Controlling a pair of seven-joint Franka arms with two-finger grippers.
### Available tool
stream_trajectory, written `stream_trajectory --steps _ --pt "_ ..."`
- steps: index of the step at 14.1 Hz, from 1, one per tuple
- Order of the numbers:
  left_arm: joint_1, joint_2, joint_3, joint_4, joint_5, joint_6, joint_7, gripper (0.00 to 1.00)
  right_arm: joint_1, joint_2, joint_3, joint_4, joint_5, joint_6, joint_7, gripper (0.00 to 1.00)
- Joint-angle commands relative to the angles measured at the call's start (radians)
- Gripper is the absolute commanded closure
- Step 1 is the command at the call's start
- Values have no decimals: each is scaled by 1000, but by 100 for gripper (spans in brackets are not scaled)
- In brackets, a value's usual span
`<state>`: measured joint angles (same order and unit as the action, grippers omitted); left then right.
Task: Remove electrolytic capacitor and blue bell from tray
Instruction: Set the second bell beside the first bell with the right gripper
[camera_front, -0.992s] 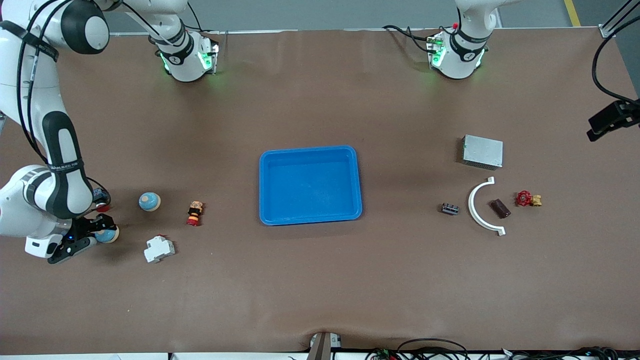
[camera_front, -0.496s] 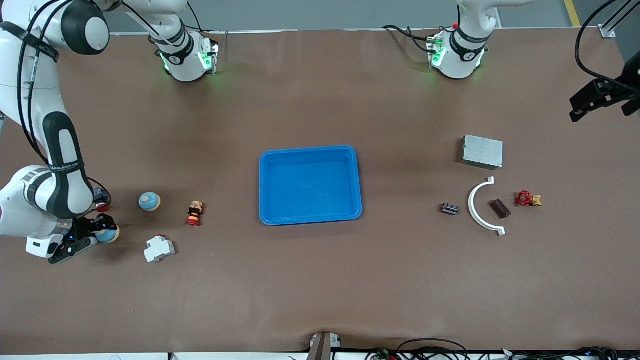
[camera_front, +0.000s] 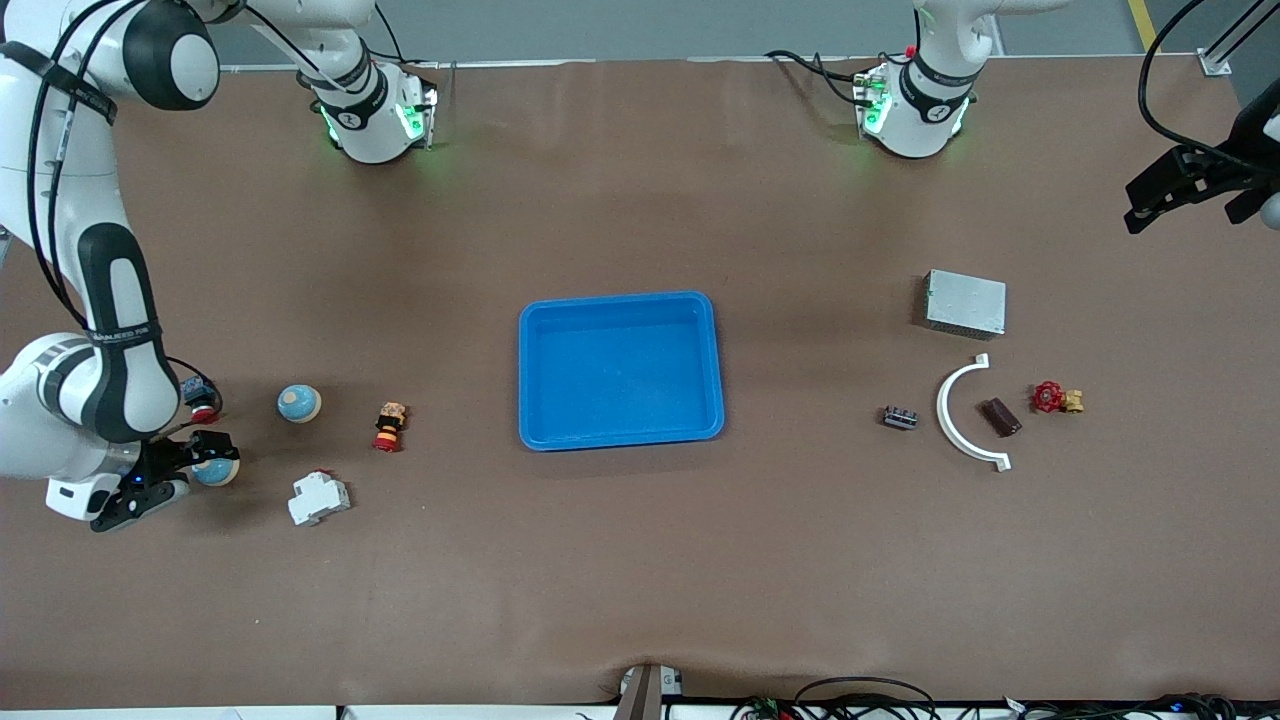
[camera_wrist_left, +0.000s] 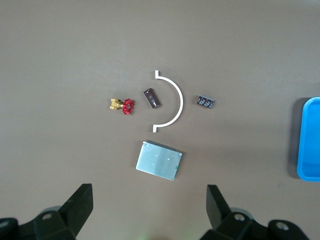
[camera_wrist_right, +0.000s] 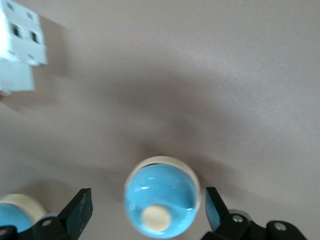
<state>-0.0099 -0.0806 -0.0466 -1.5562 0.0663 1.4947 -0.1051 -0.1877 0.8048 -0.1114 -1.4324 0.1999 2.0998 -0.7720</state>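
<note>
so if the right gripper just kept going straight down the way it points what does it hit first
Most likely the blue bell: the right wrist view shows it between the open fingers of the right gripper. How much height is left above it is hard to judge.

No legible text showing anywhere except "ENABLED ROBOTICS" on the right arm's black strap — no other labels, brands, numbers or signs reading clearly on any item.

The front view looks down from high across the table (camera_front: 640, 580), facing both robot bases. The left wrist view looks straight down from well above the metal box (camera_wrist_left: 159, 160) and white arc (camera_wrist_left: 172, 102), also seen in the front view (camera_front: 965, 303). The right wrist view sits close over a blue ball (camera_wrist_right: 161, 201), shared with the front view (camera_front: 215, 470).
</note>
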Motion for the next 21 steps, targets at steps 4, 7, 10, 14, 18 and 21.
stream_trajectory --steps 4,7,10,14,18,21 --pt "-9 -16 11 -12 -22 -10 27 0 60 -151 10 33 7 -185 250 0" --pt "-10 -14 13 -5 -17 -11 39 0 79 -225 6 32 3 -239 348 0" --pt "-13 -16 7 -15 -17 -24 39 0 140 -318 5 29 -110 -279 576 0" --pt "-13 -24 4 -41 -23 -22 42 0 218 -400 9 76 -250 -400 697 0" --pt "-15 -51 2 -85 -25 -7 42 0 220 -475 15 93 -217 -474 711 0" --pt "-16 -53 2 -90 -25 -1 39 0 244 -528 15 90 -155 -524 809 0"
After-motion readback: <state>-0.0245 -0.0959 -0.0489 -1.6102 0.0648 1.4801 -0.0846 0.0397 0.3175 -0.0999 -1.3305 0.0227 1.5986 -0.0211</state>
